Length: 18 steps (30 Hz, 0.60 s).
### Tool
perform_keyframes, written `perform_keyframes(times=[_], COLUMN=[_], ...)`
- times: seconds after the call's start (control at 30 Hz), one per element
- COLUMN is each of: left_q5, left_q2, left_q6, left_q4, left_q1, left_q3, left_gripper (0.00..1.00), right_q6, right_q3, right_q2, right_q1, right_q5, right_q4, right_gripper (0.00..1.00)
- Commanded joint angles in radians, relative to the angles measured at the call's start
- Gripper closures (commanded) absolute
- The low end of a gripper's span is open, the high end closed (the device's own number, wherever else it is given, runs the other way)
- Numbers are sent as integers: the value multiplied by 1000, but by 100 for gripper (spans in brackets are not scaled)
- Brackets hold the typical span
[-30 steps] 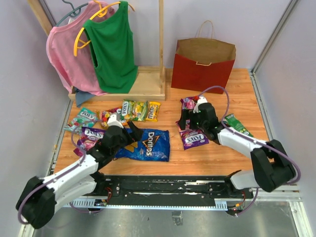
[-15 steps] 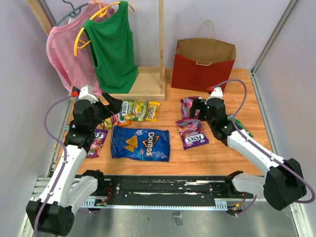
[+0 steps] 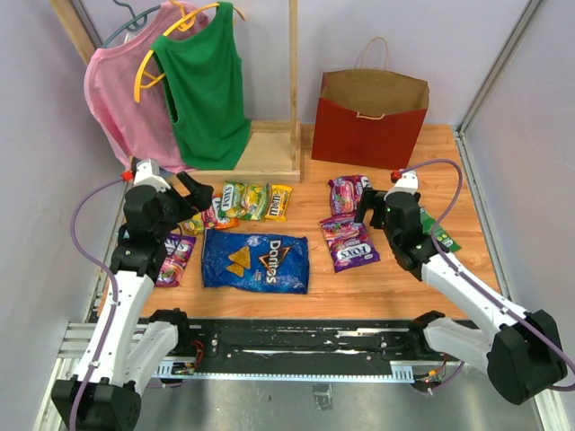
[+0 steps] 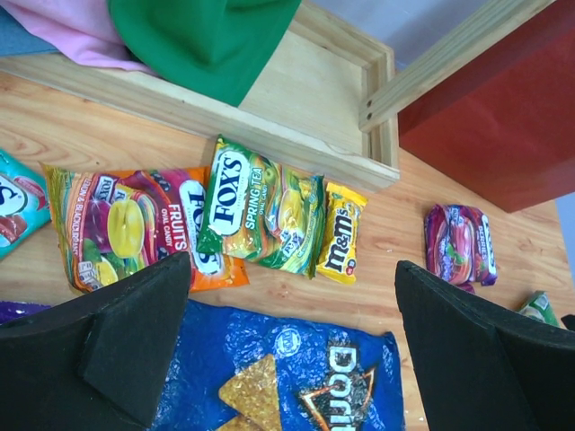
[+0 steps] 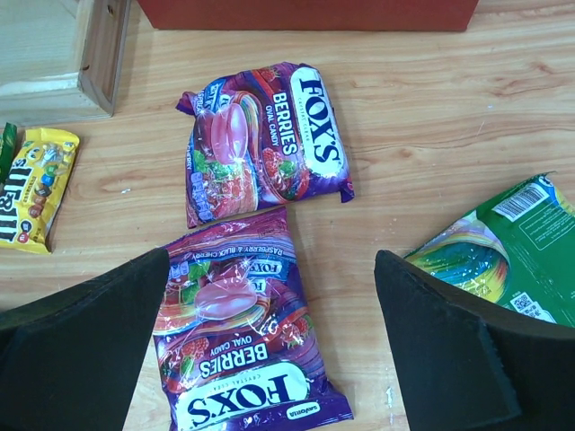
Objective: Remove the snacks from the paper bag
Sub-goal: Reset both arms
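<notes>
The red paper bag (image 3: pixel 368 117) stands open and upright at the back right; its wall shows in the left wrist view (image 4: pixel 503 126). The blue Doritos bag (image 3: pixel 256 262) lies flat in the front middle. Behind it lie an orange pack (image 3: pixel 214 215), a green pack (image 3: pixel 244 199) and a yellow M&M's pack (image 3: pixel 279 202). Two purple packs (image 3: pixel 349 242) (image 3: pixel 343 191) lie right of centre, and a green pack (image 3: pixel 436 229) lies further right. My left gripper (image 3: pixel 193 193) is open and empty, raised above the Doritos bag (image 4: pixel 296 368). My right gripper (image 3: pixel 364 208) is open and empty above the nearer purple pack (image 5: pixel 238 346).
A wooden clothes rack (image 3: pixel 260 153) with a pink and a green top stands at the back left. Another purple pack (image 3: pixel 172 259) lies at the left edge, and a teal pack (image 4: pixel 13 202) beside it. Metal rails border the table.
My left gripper has moved away from the Doritos bag, risen and pulled back to the left. The bag now lies flat. My right gripper has drawn back right from the purple pack.
</notes>
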<state>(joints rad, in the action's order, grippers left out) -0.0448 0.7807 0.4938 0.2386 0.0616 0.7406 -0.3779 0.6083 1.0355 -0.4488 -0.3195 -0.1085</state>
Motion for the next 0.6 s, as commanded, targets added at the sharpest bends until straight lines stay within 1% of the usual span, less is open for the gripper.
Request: perform_keyframes(times=[0.0,0.27,0.43,0.57], left_q5=[-3,27,23,28], left_q2=[-14,-8,-18,-34], left_q6=[-16,-49,-55,-77], left_q4=[-1,30,16,16], left_q1=[-7,-6,-6,-6], left_q3=[10,39,37,48], left_gripper=[0,0,0,0], right_q6=[8,-8,-10,18], right_q3=[-4,-5,-1,-26], right_q2=[10,47,59,53], right_q1=[16,15,15,14], right_q5=[-39,-7,-33,17], right_q4=[-20,-50,-39,-105], right_gripper=[2,2,2,2])
